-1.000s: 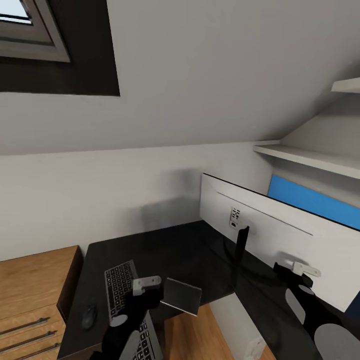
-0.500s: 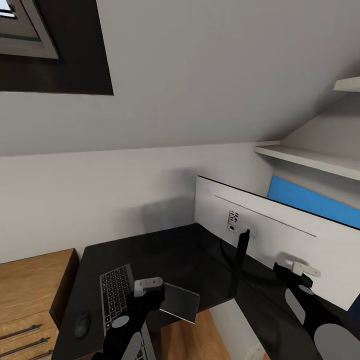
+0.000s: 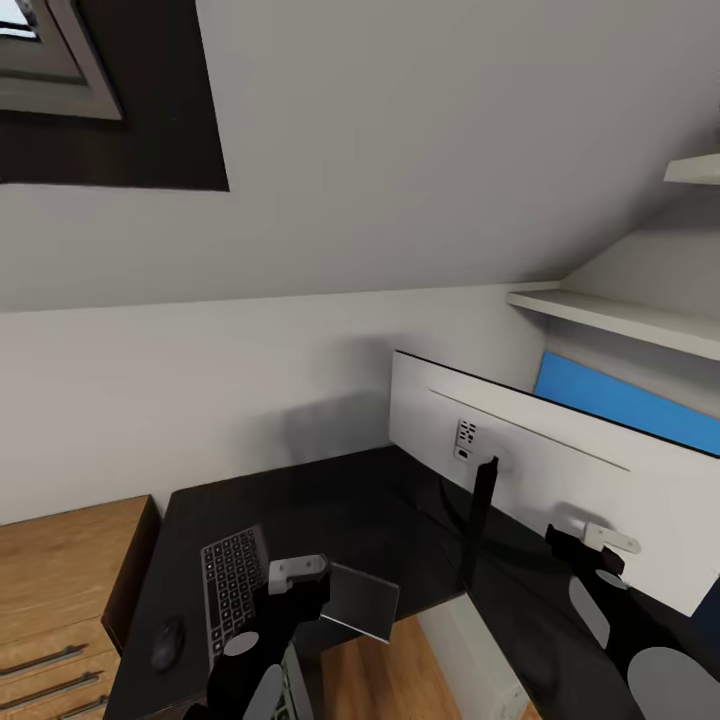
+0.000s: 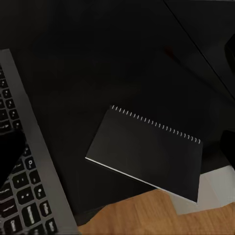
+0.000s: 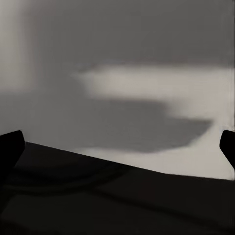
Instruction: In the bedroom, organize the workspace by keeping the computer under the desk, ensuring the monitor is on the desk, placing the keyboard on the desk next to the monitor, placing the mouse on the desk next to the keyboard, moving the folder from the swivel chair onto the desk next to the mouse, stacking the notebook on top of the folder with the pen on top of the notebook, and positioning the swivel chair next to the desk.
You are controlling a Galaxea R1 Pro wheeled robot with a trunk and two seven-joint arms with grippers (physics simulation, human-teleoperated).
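The monitor [image 3: 560, 480] stands on the black desk [image 3: 330, 500] with its light grey back towards me. The keyboard [image 3: 232, 580] lies at the desk's left end, with the mouse [image 3: 166, 642] just left of it. A dark spiral notebook [image 4: 147, 152] lies flat to the right of the keyboard, one corner hanging over the desk's front edge. My left gripper [image 3: 297, 578] hovers open above the notebook and keyboard, holding nothing. My right gripper [image 3: 600, 545] is open and empty close to the monitor's back. The folder, pen and swivel chair are out of view.
A low light-wood cabinet [image 3: 60, 570] adjoins the desk's left end. The blue back panel [image 3: 620, 400] and white shelves [image 3: 620, 315] lie behind the monitor under a sloping ceiling. Wood floor [image 3: 370, 680] shows in the desk's inner corner.
The whole view has shifted slightly, so the desk things sit a little further left and lower. Both arms and the notebook hold their places.
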